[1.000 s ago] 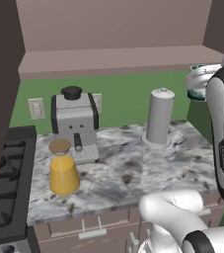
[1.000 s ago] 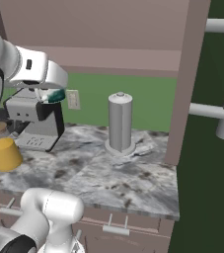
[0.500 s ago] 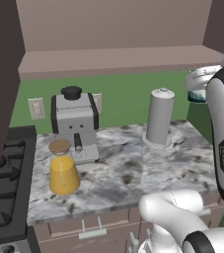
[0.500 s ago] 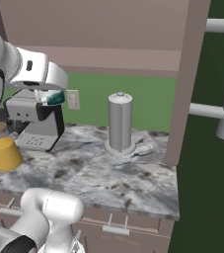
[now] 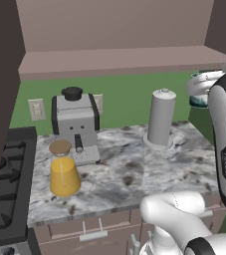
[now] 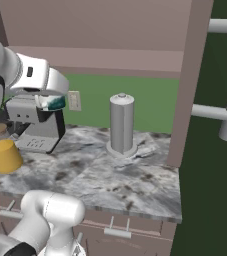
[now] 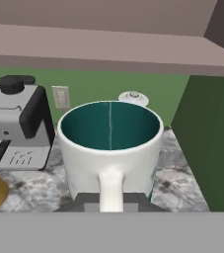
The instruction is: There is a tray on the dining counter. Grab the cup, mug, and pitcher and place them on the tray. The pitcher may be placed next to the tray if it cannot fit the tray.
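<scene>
Left edge of the left base view: a black stove (image 5: 2, 184) with raised grates, matte. Beside it on the marbled worktop (image 5: 134, 174) stood the pitcher (image 5: 63, 169), clear glass with a brownish lid, behind a yellow cup, not gripped. Just behind it was a boxy grey espresso machine (image 5: 76, 122) with a black knob on top. A white outlet plate (image 5: 36, 109) sat on the green wall. Right of centre stood a plain grey upright cylinder (image 5: 161, 118) on a round base, smooth and unmarked.

Far right, raised well above the worktop, I carried the mug (image 5: 202, 89). In the hand view its white-grey glazed body (image 7: 110, 148) faced me with the dark teal interior open upward and the loop handle pointing toward the camera. My gripper (image 7: 111, 201) was pressed nearly together, pinching the mug at its handle side; the fingertips themselves were mostly hidden under the handle.

Step in hand, by my judgement: mug grasped and lifted, transport to the tray pending. Neither the tray nor the dining counter appeared in these views, so the next move called for turning or driving the base toward them while keeping the mug upright and clear of the dark green wall panel (image 6: 187, 85) to my right. After that, a level set-down inside the tray's rim, then release.

The pitcher remained to be fetched. Clear glass, brownish lid: I expected the part below the lid to be the practical grip.
</scene>
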